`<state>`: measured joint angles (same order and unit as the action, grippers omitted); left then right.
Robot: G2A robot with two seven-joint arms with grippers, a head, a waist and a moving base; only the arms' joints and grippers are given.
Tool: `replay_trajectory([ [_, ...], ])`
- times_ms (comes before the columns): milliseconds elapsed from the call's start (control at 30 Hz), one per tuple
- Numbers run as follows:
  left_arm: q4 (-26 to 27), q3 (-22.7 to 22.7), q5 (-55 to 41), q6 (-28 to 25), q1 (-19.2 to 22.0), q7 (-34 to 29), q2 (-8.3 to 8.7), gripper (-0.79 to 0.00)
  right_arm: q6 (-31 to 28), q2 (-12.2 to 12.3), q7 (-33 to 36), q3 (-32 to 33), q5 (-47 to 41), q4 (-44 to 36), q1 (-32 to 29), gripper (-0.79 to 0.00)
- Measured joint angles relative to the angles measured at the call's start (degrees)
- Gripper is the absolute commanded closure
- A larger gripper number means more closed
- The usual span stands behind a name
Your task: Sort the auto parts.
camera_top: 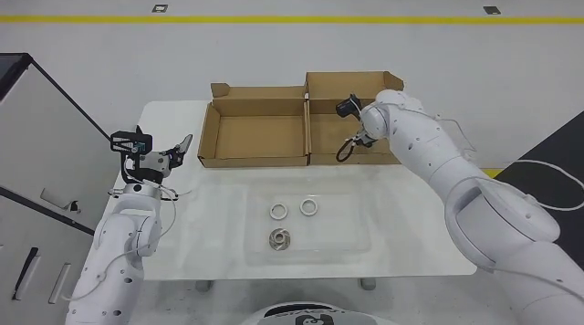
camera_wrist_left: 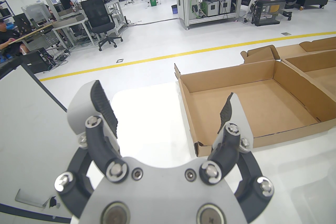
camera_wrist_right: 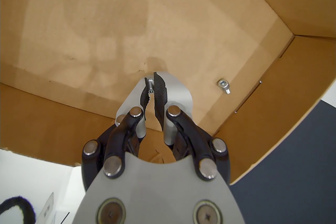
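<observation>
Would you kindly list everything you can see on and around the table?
Table: one, white, under everything.
Boxes: two, brown cardboard, side by side at the table's far edge.
Bolts: two, silver, in the right box: one lying on its floor, one held just above it.
Tray: one, clear, near the table's front middle.
Rings: two, silver, in the tray.
Hub: one, grey, in the tray, nearer the robot than the rings.
Left gripper: one, open and empty, over the table's left edge.
Right gripper: one, shut on a bolt, inside the right box.
</observation>
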<state>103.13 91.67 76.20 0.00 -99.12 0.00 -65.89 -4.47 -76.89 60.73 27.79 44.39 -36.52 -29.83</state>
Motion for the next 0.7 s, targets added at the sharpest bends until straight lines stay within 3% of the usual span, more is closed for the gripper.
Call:
replay_trajectory([
  [67,0.0,0.0,0.0,0.0,0.0,0.0,0.0,-0.785,-0.12,-0.35,-0.11,0.02,0.08,0.69,0.07,0.0],
  [167,0.0,0.0,0.0,0.0,0.0,0.0,0.0,-0.785,-0.18,-0.83,-0.35,0.08,0.23,1.62,0.16,-0.095],
  [233,0.0,0.0,0.0,0.0,0.0,0.0,0.0,-0.785,-0.17,-1.1,-0.45,0.16,0.28,2.11,0.24,-0.222],
  [300,0.0,0.0,0.0,0.0,0.0,0.0,0.0,-0.785,-0.16,-1.38,-0.59,0.31,0.23,2.66,0.31,-0.296],
  [500,0.0,0.0,0.0,0.0,0.0,0.0,0.0,-0.785,-0.2,-1.88,-2.03,1.31,-0.2,3.68,0.81,-0.419],
  [533,0.0,0.0,0.0,0.0,0.0,0.0,0.0,-0.785,-0.31,-1.89,-2.32,1.62,-0.45,3.71,0.94,-0.459],
  [600,0.0,0.0,0.0,0.0,0.0,0.0,0.0,-0.785,-0.62,-1.84,-2.95,2.39,-1.0,3.56,1.26,-0.785],
  [700,0.0,0.0,0.0,0.0,0.0,0.0,0.0,-0.785,-1.18,-1.52,-3.88,3.7,-1.76,2.95,1.71,-0.785],
])
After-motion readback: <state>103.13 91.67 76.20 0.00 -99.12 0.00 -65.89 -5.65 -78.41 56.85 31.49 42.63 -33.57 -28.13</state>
